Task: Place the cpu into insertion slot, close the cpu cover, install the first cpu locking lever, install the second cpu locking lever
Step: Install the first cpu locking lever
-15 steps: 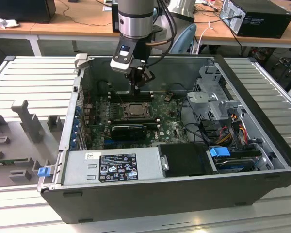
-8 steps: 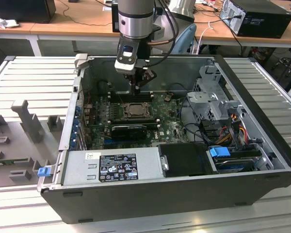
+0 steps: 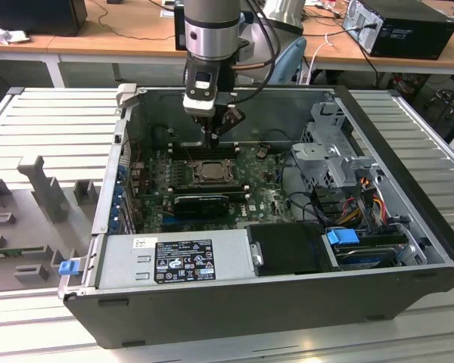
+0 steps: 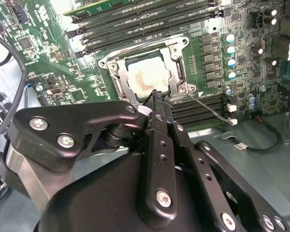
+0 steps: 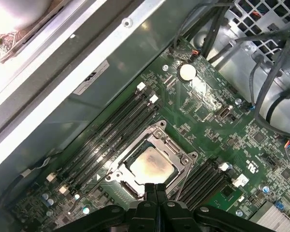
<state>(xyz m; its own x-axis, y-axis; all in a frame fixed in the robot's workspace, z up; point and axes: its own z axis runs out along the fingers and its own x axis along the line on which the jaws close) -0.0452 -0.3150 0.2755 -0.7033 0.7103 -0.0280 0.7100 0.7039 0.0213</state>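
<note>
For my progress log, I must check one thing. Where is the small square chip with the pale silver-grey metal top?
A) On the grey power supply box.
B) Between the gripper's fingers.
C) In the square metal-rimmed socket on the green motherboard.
C: the silver-grey chip lies flat inside the metal-rimmed socket.

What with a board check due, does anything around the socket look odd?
The cpu has a brownish smear on its pale top. One thin lever sticks out slantwise across the memory slots, not tucked along the cover.
</note>
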